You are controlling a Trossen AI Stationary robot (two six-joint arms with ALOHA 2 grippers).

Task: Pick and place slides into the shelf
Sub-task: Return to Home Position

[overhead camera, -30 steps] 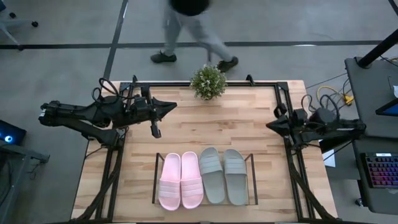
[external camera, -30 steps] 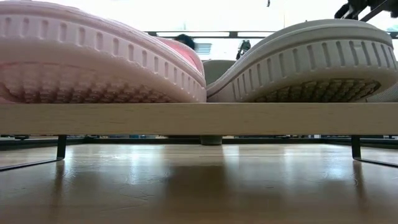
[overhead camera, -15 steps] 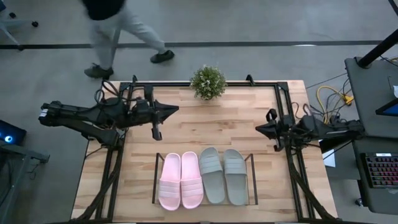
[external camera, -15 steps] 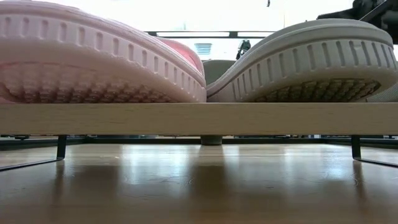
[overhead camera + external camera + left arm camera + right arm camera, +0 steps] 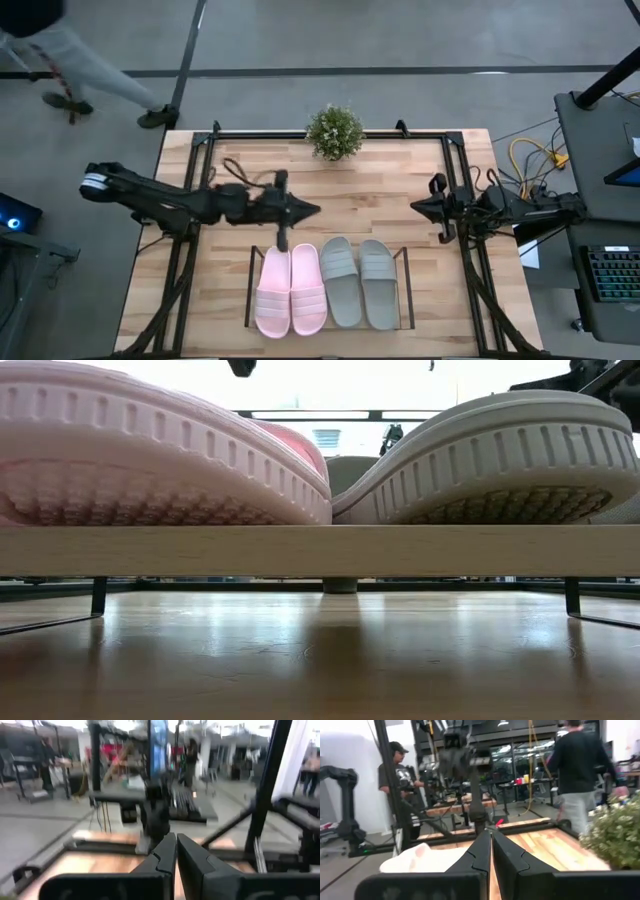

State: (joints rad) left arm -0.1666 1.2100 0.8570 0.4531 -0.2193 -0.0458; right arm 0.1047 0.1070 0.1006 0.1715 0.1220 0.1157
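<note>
Two light pink slides (image 5: 290, 290) and two grey slides (image 5: 360, 283) lie side by side, soles down, on the wood base of the shelf (image 5: 250, 285) near the table's front edge. The low view shows a pink sole (image 5: 150, 460) and a grey sole (image 5: 500, 460) on the base board (image 5: 320, 550). My left gripper (image 5: 315, 210) hangs shut and holding nothing over the table's middle, just beyond the pink pair; its fingers meet in the left wrist view (image 5: 176, 845). My right gripper (image 5: 415, 208) waits shut at the table's right edge (image 5: 491, 842).
A potted plant (image 5: 335, 130) stands at the middle of the far edge. A black metal frame (image 5: 455, 150) rims the table. A person (image 5: 70, 60) walks on the floor past the far left corner. Bare wood (image 5: 365, 200) lies between the grippers.
My left gripper has swung out from the table's left side toward its middle, coming down and nearer to the pink slides, and has rolled a little; it stays shut. My right gripper sank slightly toward the table, then kept still. The person has walked off to the left.
</note>
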